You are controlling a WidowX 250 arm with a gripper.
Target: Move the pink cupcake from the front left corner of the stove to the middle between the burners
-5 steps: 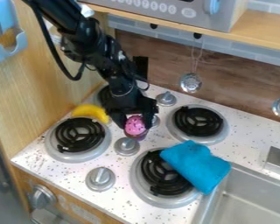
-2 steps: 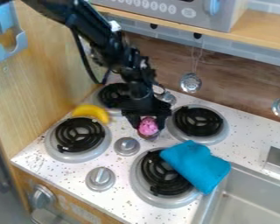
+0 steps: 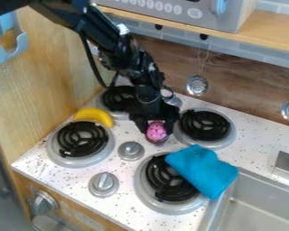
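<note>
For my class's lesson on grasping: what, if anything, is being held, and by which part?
The gripper holds a toy cupcake by its sides, jaws beside its pink top; the exact contact points cannot be told.

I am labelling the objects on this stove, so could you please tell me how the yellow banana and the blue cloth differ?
The banana is yellow and curved, while the cloth is blue and roughly oblong. The banana looks clearly smaller than the cloth. The banana lies by the wooden side wall, whereas the cloth lies partly over a front burner near the sink. Both lie outside the gripper.
</note>
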